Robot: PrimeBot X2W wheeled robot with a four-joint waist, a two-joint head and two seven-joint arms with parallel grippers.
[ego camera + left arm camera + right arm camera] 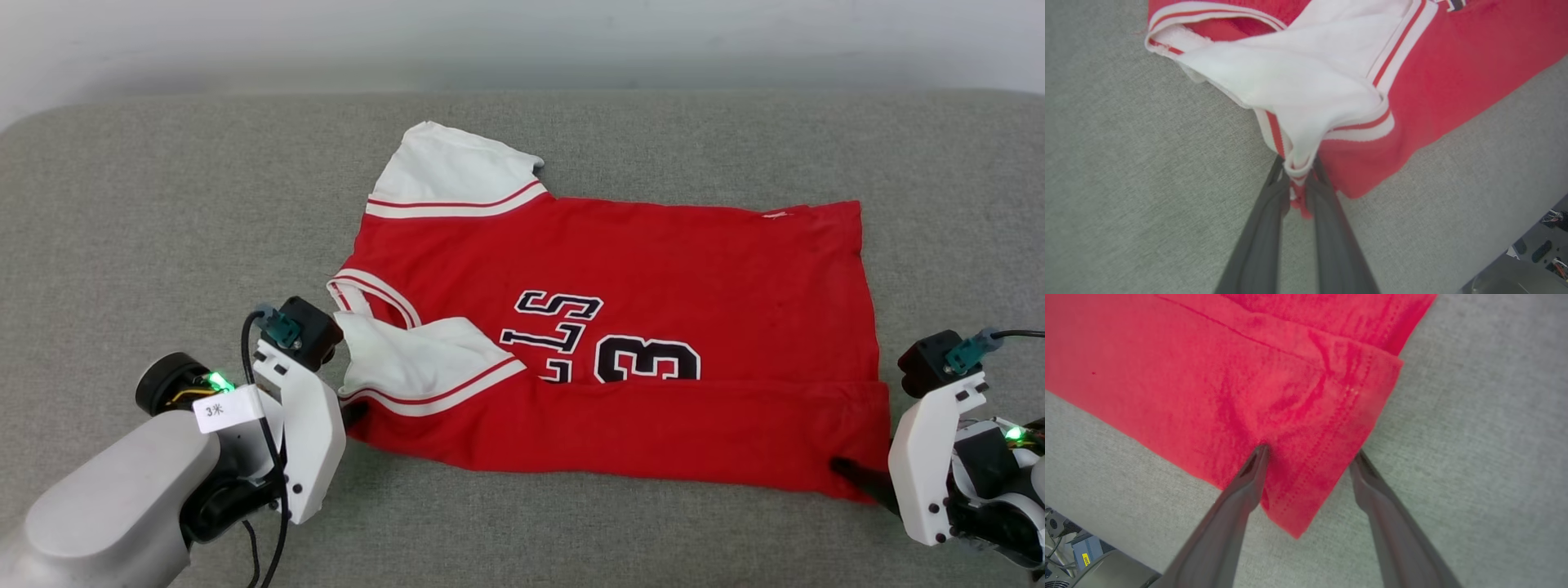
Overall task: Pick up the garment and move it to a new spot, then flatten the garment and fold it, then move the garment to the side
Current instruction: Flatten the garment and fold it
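Left pincer (1298, 171), nearest us at the lower left, had its two dark fingers drawn narrow and clamped on a bunched pinch of the garment (653, 269), where the striped trim of the near sleeve (416, 359) met the red body. Right pincer (1309, 453), at the lower right, stood wide and held nothing. One fingertip pressed on the red cloth and the other rested on the grey cushion (163, 204) just beside the hem corner (1331, 490), so the jaws straddled that corner. Between the two, we found the garment lying chest-up across the middle of the cushion. Its near edge was turned over in a long band (653, 425) that hid the lower part of the lettering and the number. We judged the main hazard to be uneven handling: with one end gripped and the other free, any lift or pull from the left would drag the cloth askew and undo the band. A closing right pincer might also catch a single layer only, since the corner was doubled. Farthest off, the far sleeve (449, 171) lay spread and unfolded, liable to trail or crumple in a later fold.
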